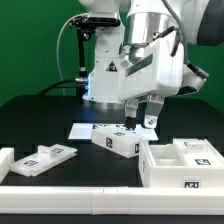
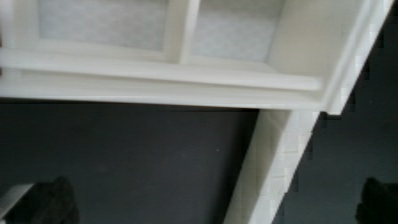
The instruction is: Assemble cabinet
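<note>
The cabinet's large compartmented body [image 1: 184, 160] lies on the black table at the exterior view's right. It also shows in the wrist view [image 2: 160, 45], with its open compartments. A smaller white tagged piece [image 1: 115, 141] lies in the middle. Another tagged piece [image 1: 46, 158] lies at the left. My gripper [image 1: 144, 113] hangs open and empty above the table, between the middle piece and the body. In the wrist view my gripper [image 2: 210, 206] has dark fingertips [image 2: 36, 205] wide apart. A narrow white edge [image 2: 267, 170] runs between them, well below; I cannot tell which part it is.
The marker board [image 1: 84, 130] lies flat behind the middle piece. A long white rail [image 1: 70, 190] runs along the table's front edge. The robot's base [image 1: 105, 75] stands at the back.
</note>
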Controlling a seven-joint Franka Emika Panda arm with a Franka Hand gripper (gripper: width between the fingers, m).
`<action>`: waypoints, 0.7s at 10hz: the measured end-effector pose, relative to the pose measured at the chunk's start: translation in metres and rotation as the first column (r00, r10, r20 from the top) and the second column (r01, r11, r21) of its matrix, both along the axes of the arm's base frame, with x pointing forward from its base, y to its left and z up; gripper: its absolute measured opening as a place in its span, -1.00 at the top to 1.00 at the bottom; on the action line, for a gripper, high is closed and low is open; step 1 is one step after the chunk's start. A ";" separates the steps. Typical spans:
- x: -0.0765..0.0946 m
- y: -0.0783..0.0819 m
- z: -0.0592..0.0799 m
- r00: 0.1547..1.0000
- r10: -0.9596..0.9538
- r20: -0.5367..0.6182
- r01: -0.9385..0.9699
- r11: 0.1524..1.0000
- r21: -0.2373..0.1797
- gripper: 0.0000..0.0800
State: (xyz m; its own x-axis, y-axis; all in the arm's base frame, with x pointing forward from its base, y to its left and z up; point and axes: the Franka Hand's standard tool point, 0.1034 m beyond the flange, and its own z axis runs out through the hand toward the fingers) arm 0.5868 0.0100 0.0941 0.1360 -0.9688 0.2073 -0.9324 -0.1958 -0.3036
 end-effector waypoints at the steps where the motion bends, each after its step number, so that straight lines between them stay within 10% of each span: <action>1: 0.000 0.000 0.000 1.000 0.000 0.000 0.000 1.000 0.000 -0.99; 6: 0.001 -0.059 0.007 0.992 0.090 0.091 -0.080 0.991 -0.108 -0.99; 7: 0.001 -0.077 0.008 0.979 0.188 0.082 -0.171 0.968 -0.182 -0.99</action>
State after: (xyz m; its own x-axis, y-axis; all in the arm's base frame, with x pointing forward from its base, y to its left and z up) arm 0.5874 -0.0674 0.1017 0.2750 -0.8784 0.3909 -0.8448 -0.4149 -0.3379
